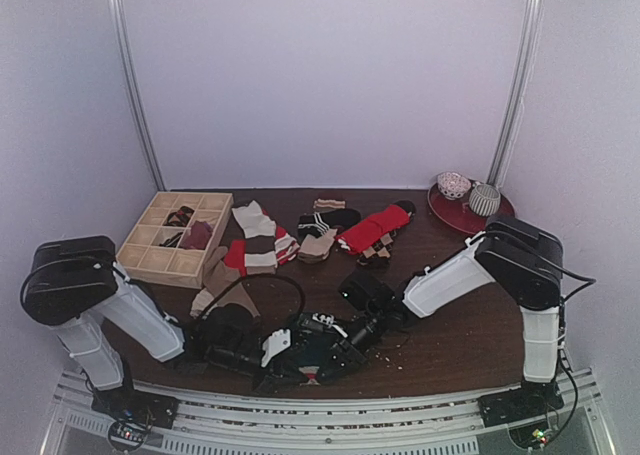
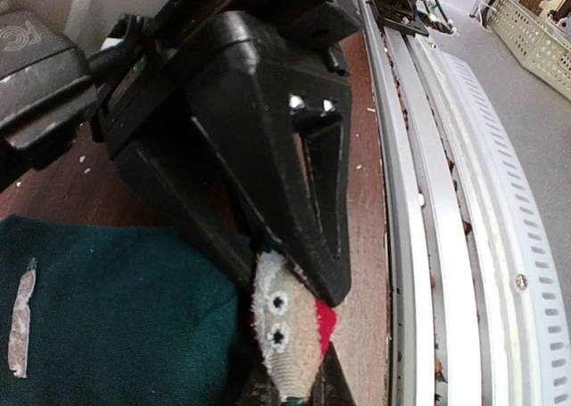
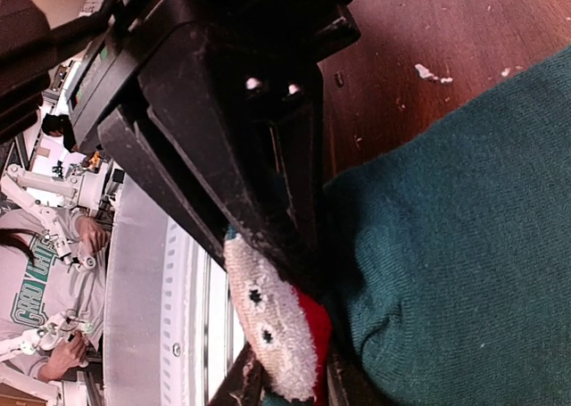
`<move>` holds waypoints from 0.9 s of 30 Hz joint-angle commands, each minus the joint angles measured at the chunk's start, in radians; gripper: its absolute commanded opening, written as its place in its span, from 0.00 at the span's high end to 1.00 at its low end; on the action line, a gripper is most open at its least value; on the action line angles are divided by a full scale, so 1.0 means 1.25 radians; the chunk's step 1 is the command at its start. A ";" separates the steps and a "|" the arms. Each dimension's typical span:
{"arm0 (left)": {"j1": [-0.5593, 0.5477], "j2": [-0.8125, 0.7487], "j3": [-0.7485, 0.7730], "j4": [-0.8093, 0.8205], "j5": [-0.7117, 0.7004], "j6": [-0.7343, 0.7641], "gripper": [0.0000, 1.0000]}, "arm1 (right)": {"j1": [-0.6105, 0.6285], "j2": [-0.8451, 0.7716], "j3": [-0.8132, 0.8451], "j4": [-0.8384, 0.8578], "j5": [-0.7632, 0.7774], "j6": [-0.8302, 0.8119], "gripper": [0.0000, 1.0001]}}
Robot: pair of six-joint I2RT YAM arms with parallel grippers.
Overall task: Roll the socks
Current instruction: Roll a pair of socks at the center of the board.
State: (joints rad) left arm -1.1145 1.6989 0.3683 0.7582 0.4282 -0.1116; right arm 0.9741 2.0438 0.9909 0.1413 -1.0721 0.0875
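A dark teal sock (image 1: 312, 347) lies near the table's front edge, between my two grippers. It has a beige terry end with black dots and a red patch (image 2: 284, 335). My left gripper (image 1: 280, 347) is shut on that beige end, as the left wrist view (image 2: 294, 330) shows, with the teal fabric (image 2: 116, 317) spread to its left. My right gripper (image 1: 345, 353) is shut on the same beige and red end (image 3: 277, 335), seen in the right wrist view (image 3: 290, 321), with the teal fabric (image 3: 464, 245) bunched on its right. The two grippers are close together.
A wooden compartment box (image 1: 150, 260) with some socks stands at the back left. Loose socks lie behind: striped red and white (image 1: 258, 240), tan (image 1: 215, 280), black and brown (image 1: 325, 230), red argyle (image 1: 375, 230). A red plate (image 1: 450, 215) with a patterned bowl and a striped pot is back right. Metal rail (image 2: 446, 201) runs along the near edge.
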 commanded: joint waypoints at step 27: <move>0.009 0.060 -0.067 -0.018 0.050 -0.251 1.00 | 0.335 -0.201 -0.252 0.362 0.996 -0.492 0.45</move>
State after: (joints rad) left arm -1.1019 1.7298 0.3161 0.8673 0.4713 -0.4187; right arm 1.3922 1.7718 0.6674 0.5606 0.0498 -0.4854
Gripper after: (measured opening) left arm 0.044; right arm 0.582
